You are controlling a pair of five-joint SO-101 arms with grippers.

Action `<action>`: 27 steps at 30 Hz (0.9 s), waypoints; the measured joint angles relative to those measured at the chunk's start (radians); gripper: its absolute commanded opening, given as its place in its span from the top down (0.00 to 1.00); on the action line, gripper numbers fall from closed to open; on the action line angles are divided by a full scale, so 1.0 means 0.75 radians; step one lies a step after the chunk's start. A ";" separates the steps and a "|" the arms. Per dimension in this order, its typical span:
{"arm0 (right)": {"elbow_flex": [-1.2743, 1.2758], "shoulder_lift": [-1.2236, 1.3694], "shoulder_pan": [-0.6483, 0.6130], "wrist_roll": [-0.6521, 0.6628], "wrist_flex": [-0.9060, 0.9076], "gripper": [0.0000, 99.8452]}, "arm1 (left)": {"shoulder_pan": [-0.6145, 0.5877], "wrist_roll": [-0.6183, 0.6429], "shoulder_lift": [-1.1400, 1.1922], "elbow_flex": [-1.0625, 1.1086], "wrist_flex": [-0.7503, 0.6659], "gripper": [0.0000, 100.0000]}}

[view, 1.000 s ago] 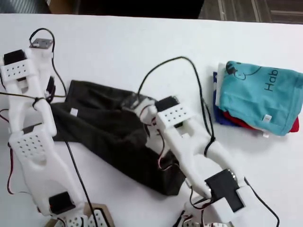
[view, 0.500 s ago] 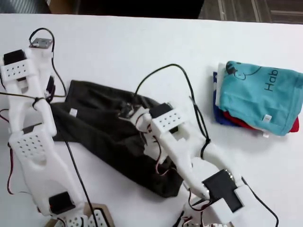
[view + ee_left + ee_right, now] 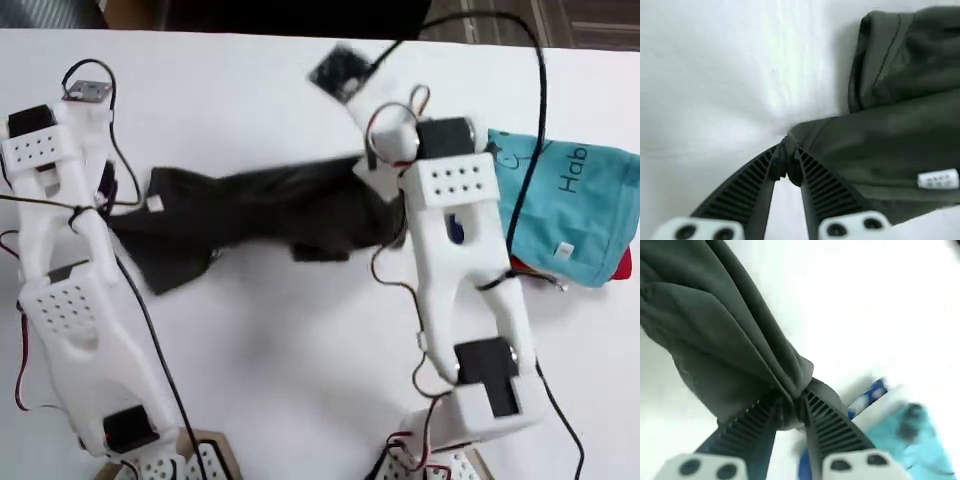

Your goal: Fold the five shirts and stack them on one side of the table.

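Stack (image 3: pixel 572 200) of folded shirts is sitting on the tabletop's (image 3: pixel 300 380) right side. You're holding the dark shirt (image 3: pixel 280 210) stretched mid-tabletop, left gripper (image 3: pixel 787 160) fingers pinching one end and right gripper (image 3: pixel 791 400) fingers clamping the other. Folding and stacking it are probably all that's remaining.

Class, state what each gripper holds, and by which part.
Both grip the dark shirt: the left gripper pinches an edge of it; the right gripper clamps its bunched opposite end.

Shirt stack (image 3: pixel 590 215) partly hidden behind right arm (image 3: pixel 455 190) (lower layers obscured).
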 measured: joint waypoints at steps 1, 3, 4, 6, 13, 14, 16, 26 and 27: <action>-0.027 0.037 -0.006 0.000 0.000 0.98 | 0.000 0.000 0.000 0.000 0.000 0.97; -0.035 0.123 -0.023 0.000 0.000 0.98 | 0.000 0.000 0.000 0.000 0.000 0.97; -0.025 0.168 -0.037 0.000 0.000 0.98 | 0.000 0.000 0.000 0.000 0.000 0.97; 0.010 0.262 -0.084 -0.004 0.014 0.98 | 0.000 0.000 0.000 0.000 0.000 0.97; 0.037 0.370 -0.182 -0.121 0.110 0.96 | 0.000 0.000 0.000 0.000 0.000 0.97; 0.039 0.356 -0.178 -0.127 0.131 0.93 | 0.000 0.000 0.000 0.000 0.000 0.97; 0.043 0.286 -0.182 -0.133 0.184 0.85 | 0.000 0.000 0.000 0.000 0.000 0.97; 0.374 -0.164 -0.180 -0.131 0.323 0.80 | 0.000 0.000 0.000 0.000 0.000 0.97; 0.434 -0.190 -0.170 -0.131 0.321 0.81 | 0.000 0.000 0.000 0.000 0.000 0.97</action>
